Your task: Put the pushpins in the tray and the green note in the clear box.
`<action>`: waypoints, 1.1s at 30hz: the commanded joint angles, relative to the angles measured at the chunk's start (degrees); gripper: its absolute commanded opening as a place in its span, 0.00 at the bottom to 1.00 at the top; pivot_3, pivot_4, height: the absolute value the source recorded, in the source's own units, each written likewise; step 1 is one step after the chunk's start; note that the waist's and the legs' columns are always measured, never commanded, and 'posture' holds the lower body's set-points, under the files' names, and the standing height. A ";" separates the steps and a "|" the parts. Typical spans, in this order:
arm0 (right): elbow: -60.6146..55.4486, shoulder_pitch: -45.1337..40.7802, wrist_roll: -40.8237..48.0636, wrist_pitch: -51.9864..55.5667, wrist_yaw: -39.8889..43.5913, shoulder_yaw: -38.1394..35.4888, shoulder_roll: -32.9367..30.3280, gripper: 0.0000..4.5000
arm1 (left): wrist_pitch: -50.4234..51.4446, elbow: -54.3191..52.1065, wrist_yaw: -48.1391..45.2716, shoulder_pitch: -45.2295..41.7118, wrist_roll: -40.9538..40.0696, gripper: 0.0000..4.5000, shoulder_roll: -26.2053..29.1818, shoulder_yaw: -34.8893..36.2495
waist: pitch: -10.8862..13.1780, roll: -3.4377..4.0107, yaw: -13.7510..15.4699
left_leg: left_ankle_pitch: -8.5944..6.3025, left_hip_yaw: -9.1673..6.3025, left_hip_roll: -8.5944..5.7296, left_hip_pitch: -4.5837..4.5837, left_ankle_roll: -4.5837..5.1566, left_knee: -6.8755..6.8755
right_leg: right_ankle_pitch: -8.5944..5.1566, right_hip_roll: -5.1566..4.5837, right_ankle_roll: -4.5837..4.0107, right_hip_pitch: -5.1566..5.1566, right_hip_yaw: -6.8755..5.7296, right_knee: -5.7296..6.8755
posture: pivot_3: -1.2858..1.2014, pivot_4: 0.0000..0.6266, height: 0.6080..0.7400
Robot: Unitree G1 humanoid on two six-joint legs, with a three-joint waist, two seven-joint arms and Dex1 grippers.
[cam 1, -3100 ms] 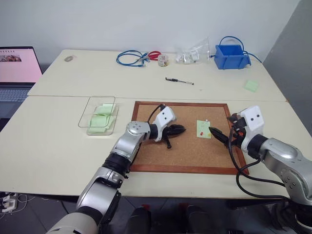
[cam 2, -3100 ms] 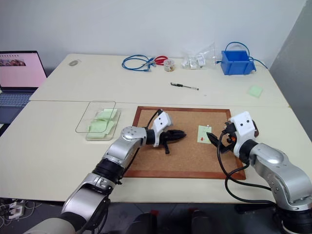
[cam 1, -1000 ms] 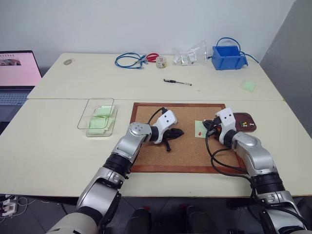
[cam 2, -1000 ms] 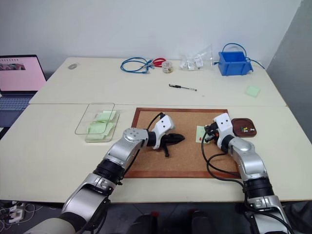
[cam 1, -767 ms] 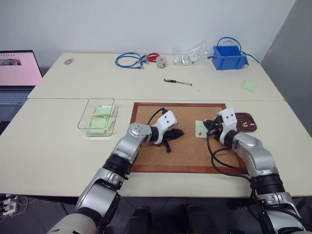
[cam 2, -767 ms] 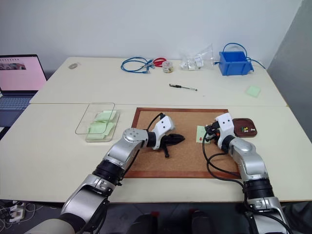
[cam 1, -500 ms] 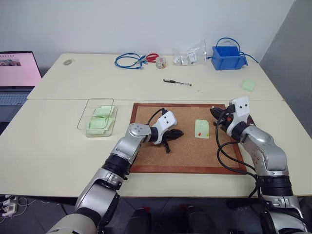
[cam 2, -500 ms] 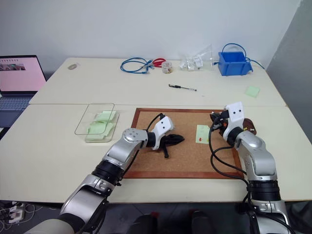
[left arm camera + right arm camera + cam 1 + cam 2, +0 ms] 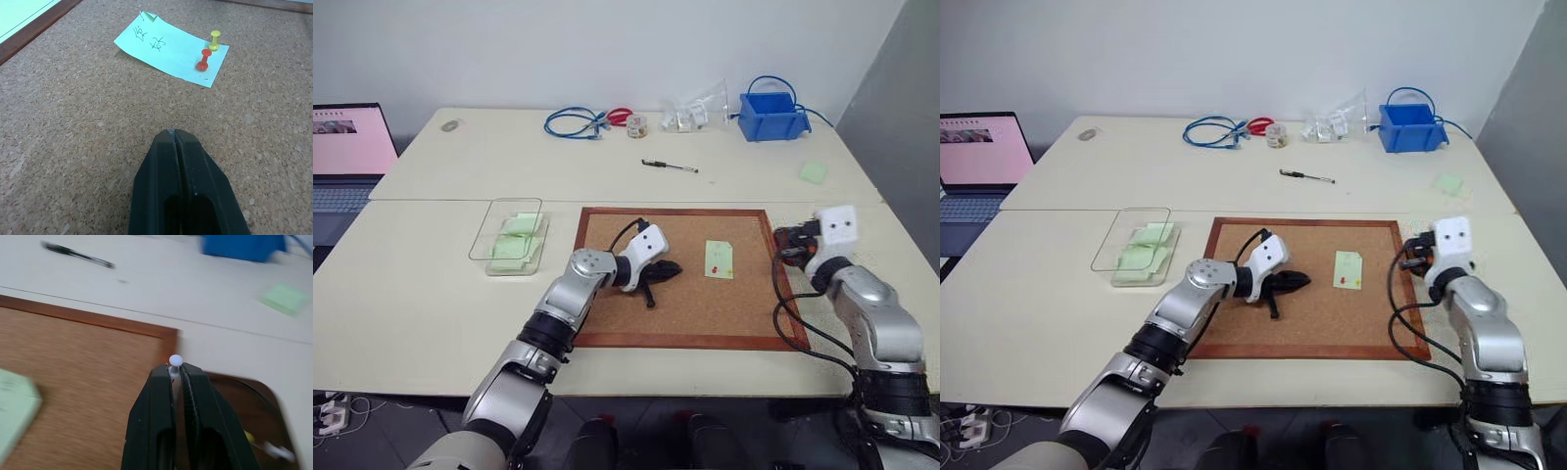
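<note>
Clamped on a white pin (image 9: 175, 361), my right fingers (image 9: 151, 401) hold it by the shank with the round head standing just proud of the tips. My left gripper (image 9: 174, 134) has its fingers pressed together with nothing between them, resting low over the corkboard (image 9: 607, 294) in the middle of the frame.

My right gripper (image 9: 1409, 257) sits at the right edge of the head view, just past the board's right rim. From the wrist, the tray (image 9: 230, 396) lies right under and beyond my fingertips, toward the lower right of that picture, with a few pins already lying in it (image 9: 266, 444).

To do this step well, I judge I should bring the tips squarely over the tray's floor, not its rim, drop close to it, and only then part the fingers. A pin this small will likely bounce or roll if let go from high up, or cling to one pad, so a slow, small release looks safest.

The note (image 9: 168, 49) lies on the board right of centre, well to the left of my right gripper and just ahead of my left tips. A red pin (image 9: 203, 58) and a yellow pin (image 9: 213, 39) stand in it near one end, so it is not free to lift yet. The box (image 9: 509, 230) sits at left, off the board, already holding green slips.
</note>
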 commanded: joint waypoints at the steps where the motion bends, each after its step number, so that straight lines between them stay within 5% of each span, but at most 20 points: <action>1: 0.56 -0.85 0.10 -0.35 -1.90 -2.44 0.25 0.01 | 2.34 2.39 -1.45 2.25 2.32 0.00 0.56 -3.03 | -0.03 0.05 -0.05 | 0.00 0.03 0.00 0.01 0.00 0.00 | 0.00 0.01 0.00 0.00 0.03 0.00 | 0.52 0.24 1.00; 13: 10.57 -6.12 1.55 -2.93 -0.65 -4.04 -0.08 0.01 | 2.49 2.30 -1.64 2.13 2.40 0.00 0.59 -3.09 | -0.05 0.07 -0.05 | 0.00 0.04 -0.03 0.01 0.00 0.01 | 0.00 0.00 0.00 0.02 0.04 -0.01 | 0.52 0.24 1.00; 27: 12.81 -7.07 0.62 -6.06 -0.37 -3.15 -0.99 0.77 | 2.49 1.85 -1.46 2.48 2.40 0.00 0.70 -3.00 | -0.06 0.09 -0.06 | 0.00 0.04 -0.03 0.01 0.00 0.00 | 0.00 0.00 0.00 0.02 0.04 -0.02 | 0.52 0.24 1.00; 33: -0.65 0.98 2.46 -6.43 8.63 0.31 -4.69 0.81 | 2.66 1.37 -1.64 2.76 2.35 0.00 0.81 -3.13 | -0.07 0.11 0.02 | 0.00 0.00 -0.03 -0.02 0.00 -0.04 | 0.00 0.01 0.00 0.03 0.02 -0.08 | 0.52 0.24 1.00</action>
